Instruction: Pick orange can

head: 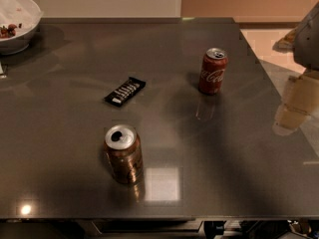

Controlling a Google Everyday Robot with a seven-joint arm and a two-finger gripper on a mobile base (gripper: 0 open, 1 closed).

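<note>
The orange can [123, 154] stands upright on the dark table [65, 148], front left of centre. It has a coppery brown-orange body and a silver top with a dark mouth hole. My gripper [293, 111] shows as a pale beige shape at the right edge of the view, below the grey arm [308, 36]. It hangs by the table's right edge, far to the right of the orange can and touching nothing.
A red Coca-Cola can [213, 71] stands upright at the back right. A black wrapped bar [125, 91] lies flat between the cans, towards the left. A white bowl [16, 21] with food sits at the back left corner. The table's front edge runs just below the orange can.
</note>
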